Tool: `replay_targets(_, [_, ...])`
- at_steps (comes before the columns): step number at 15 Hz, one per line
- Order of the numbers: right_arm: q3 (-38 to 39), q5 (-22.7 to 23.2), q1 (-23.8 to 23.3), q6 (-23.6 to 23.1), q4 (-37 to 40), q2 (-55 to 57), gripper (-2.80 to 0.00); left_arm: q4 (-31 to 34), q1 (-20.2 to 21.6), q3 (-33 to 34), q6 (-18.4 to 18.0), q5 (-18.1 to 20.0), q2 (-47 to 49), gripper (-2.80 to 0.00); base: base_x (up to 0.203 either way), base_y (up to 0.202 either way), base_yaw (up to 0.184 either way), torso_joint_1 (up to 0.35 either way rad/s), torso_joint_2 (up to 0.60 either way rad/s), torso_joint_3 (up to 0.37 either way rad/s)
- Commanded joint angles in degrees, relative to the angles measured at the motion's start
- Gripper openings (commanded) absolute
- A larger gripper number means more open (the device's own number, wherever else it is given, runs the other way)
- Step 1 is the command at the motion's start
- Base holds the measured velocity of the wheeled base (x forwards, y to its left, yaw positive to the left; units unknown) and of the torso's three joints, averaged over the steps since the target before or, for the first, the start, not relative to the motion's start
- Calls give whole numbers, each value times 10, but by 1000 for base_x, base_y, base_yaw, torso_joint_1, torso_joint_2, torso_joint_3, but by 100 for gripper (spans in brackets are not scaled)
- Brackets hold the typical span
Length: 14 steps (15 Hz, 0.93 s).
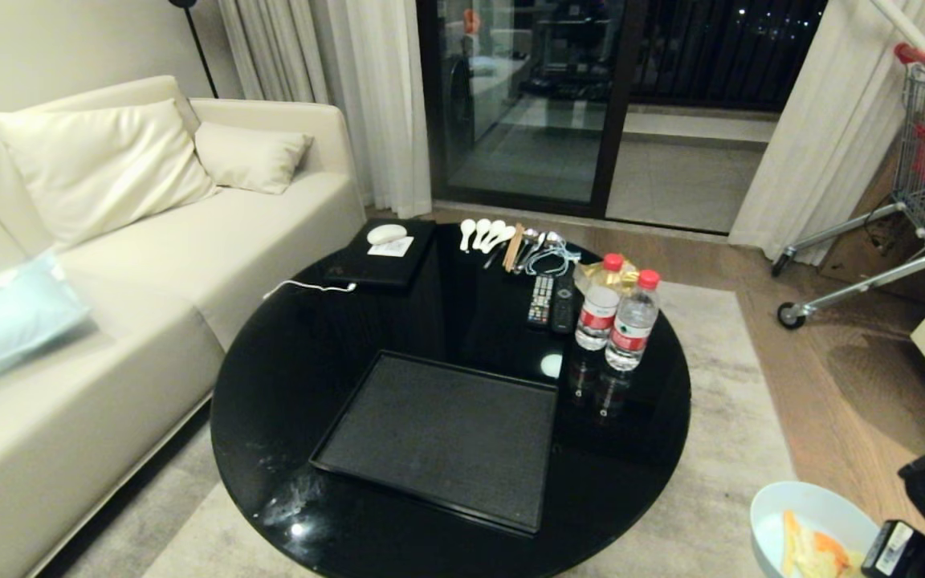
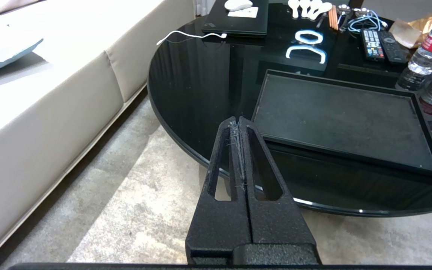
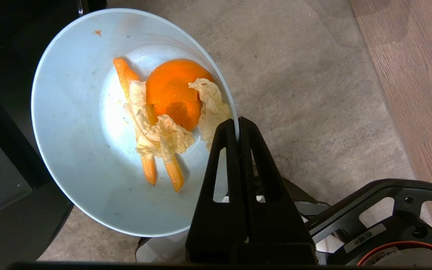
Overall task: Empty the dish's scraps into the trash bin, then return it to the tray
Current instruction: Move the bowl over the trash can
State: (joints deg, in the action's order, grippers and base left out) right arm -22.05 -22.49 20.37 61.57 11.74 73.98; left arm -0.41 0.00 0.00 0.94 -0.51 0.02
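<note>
Two grippers are seen, and only the right gripper (image 3: 237,123) is at work: its fingers are clamped together on the rim of the dish (image 3: 77,131), one inside and one outside the wall. The dish is held off the bench, past its near right edge and over the carpet (image 3: 306,93), as is shown at the lower right corner of the head view, where the dish (image 1: 812,514) appears beside the dark body of the right arm. The scraps (image 3: 167,112) are still kept inside the dish: a rounded orange peel, thin orange strips and pale crinkled pieces, gathered near the middle and toward the gripped side. The trash bin cannot be made out in any view. The tray (image 1: 446,437) is left bare on the near part of the round black bench (image 1: 302,353), well apart from the dish. Beyond the tray, two water bottles (image 1: 619,317) are stood side by side, with two remote controls (image 1: 552,301) just beside them, a row of white spoons (image 1: 485,233) farther back, and a closed laptop (image 1: 382,255) at the far left. The left gripper (image 2: 239,123) is held with its fingers pressed shut on nothing, over the carpet at the near left edge of the bench, close to the sofa (image 1: 149,265).
</note>
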Motion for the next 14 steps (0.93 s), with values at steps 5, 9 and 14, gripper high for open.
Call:
replay_targets(5, [0, -3, 0, 3, 0, 1, -280, 0, 0, 0, 0, 0, 0, -280, 0, 0, 0, 0, 0, 0])
replay_targets(9, [-3, -3, 1, 3, 0, 7, -280, 0, 0, 0, 1, 0, 0, -280, 0, 0, 0, 0, 0, 0])
replay_targets(14, [-2, -3, 1, 4, 0, 8, -280, 0, 0, 0, 0, 0, 0, -280, -75, 0, -1, 1, 3, 1])
